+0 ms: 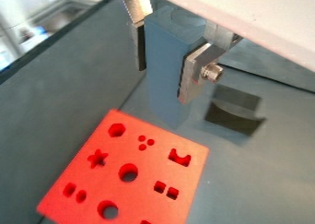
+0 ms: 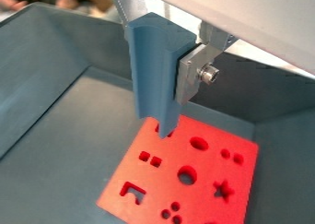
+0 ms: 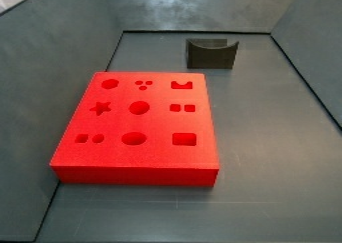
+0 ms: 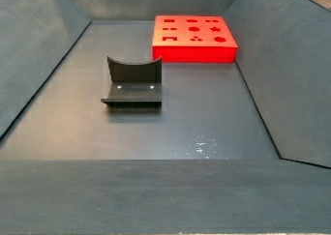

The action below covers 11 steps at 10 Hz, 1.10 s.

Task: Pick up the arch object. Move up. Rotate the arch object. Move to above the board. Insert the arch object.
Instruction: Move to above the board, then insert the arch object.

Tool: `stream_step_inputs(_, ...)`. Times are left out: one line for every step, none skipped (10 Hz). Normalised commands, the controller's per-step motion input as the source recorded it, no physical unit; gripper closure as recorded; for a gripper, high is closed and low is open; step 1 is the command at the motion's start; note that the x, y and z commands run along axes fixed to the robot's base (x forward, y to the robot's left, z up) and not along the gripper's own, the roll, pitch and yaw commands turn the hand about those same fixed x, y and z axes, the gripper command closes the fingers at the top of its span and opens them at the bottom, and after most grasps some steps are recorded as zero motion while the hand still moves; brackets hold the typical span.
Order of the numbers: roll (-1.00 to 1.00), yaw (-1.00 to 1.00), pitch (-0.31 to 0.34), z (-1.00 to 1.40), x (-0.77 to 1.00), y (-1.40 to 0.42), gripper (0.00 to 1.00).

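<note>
My gripper (image 1: pixel 165 82) shows only in the wrist views and is out of both side views. It is shut on the arch object (image 1: pixel 167 53), a long blue-grey block with a curved hollow down one side, which hangs upright between the silver fingers (image 2: pixel 194 76). It also shows in a wrist view (image 2: pixel 154 71), where its lower end lies over one edge of the board (image 2: pixel 157 183). The board is a flat bright red slab with shape cutouts, far below the gripper (image 1: pixel 154 163). It lies on the grey floor in both side views (image 3: pixel 160 124) (image 4: pixel 195 53).
The dark fixture (image 3: pixel 211 53) stands on the floor apart from the board, also seen in a side view (image 4: pixel 131 84) and a wrist view (image 1: pixel 234 112). Sloping grey walls (image 4: pixel 39 74) enclose the floor on all sides.
</note>
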Motion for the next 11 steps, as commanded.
stream_step_inputs(-0.01,1.0,0.214,0.03,0.06,-0.05,1.0)
stream_step_inputs(0.0,0.86,0.238,0.02,0.07,-0.04,1.0)
stream_step_inputs(0.02,0.6,0.214,0.02,0.07,-0.03,1.0)
stream_step_inputs(0.03,0.39,0.19,0.02,0.07,-0.03,1.0)
stream_step_inputs(-0.02,0.0,0.0,0.0,0.0,0.0,1.0)
stream_step_inputs(0.0,0.0,0.0,-0.03,0.01,0.01,1.0)
stream_step_inputs(0.01,0.0,-0.01,-0.5,0.33,0.0,1.0)
stream_step_inputs(0.02,0.0,0.0,-0.74,0.57,-0.02,1.0)
stream_step_inputs(0.0,0.0,-0.06,-0.8,0.45,0.0,1.0)
stream_step_inputs(0.06,0.19,-0.089,-0.83,0.3,0.33,1.0)
stream_step_inputs(0.14,0.19,-0.106,-0.83,0.11,0.35,1.0)
